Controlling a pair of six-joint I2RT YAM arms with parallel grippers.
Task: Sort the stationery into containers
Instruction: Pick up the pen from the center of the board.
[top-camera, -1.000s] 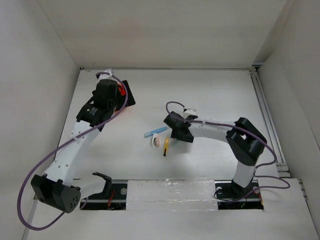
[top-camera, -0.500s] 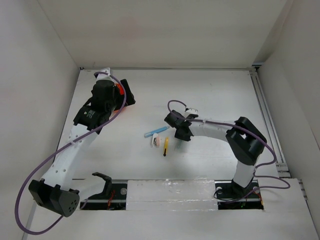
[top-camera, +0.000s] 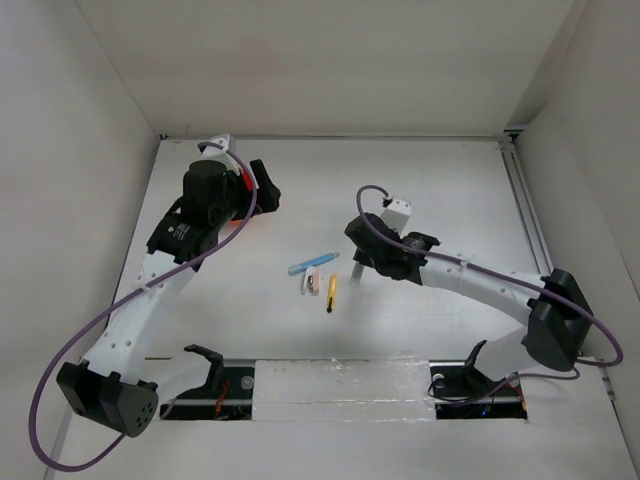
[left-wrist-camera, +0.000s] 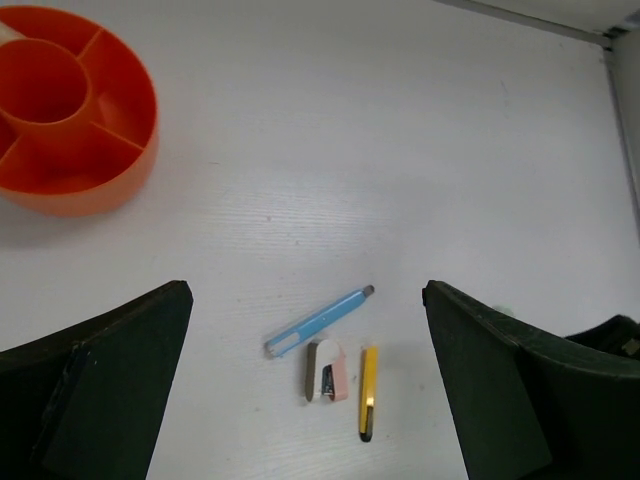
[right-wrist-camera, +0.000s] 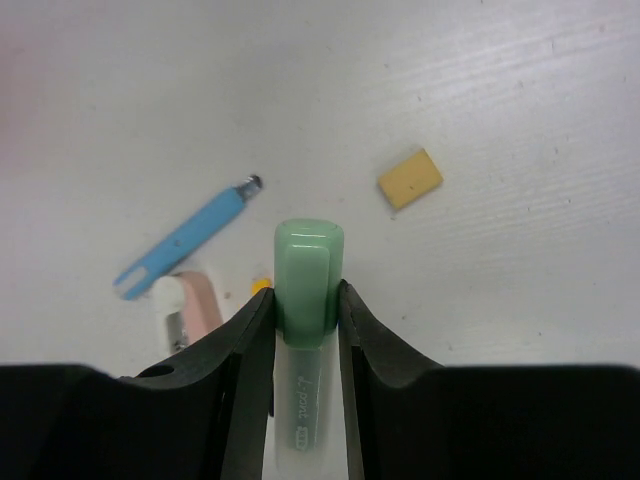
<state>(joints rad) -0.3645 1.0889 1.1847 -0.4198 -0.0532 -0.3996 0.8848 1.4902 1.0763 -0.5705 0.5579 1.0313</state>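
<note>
Right wrist view shows the right gripper (right-wrist-camera: 303, 300) clenched on the pale green pen (right-wrist-camera: 308, 255). Both fingers press against its sides just behind the rounded cap, and the barrel runs back between them toward the camera. Beyond the cap, on the white table (right-wrist-camera: 520, 90), the blue pen (right-wrist-camera: 190, 240) lies on a diagonal. The white-pink stapler (right-wrist-camera: 190, 300) sits just beside its forked end, and a small bit of the yellow pencil (right-wrist-camera: 261, 285) shows at the edge of the left finger. The tan eraser (right-wrist-camera: 410, 178) lies by itself off to the right, apart from that cluster. In the left wrist view the left gripper (left-wrist-camera: 305, 290) has its jaws spread wide and released, with nothing between them. The blue pen, the stapler and the black-tipped pencil are framed in the gap, the stapler and pencil side by side and nearly touching. The orange tub (left-wrist-camera: 80, 195) stands at the upper left of that view, well apart from the loose pieces. Dividers run from its round centre well out to the rim. From the top external view, the left arm reaches to the far left part of the table and covers the tub except for a thin orange sliver. The right arm stretches in from the right, its gripper just beside the cluster at the middle of the table.
</note>
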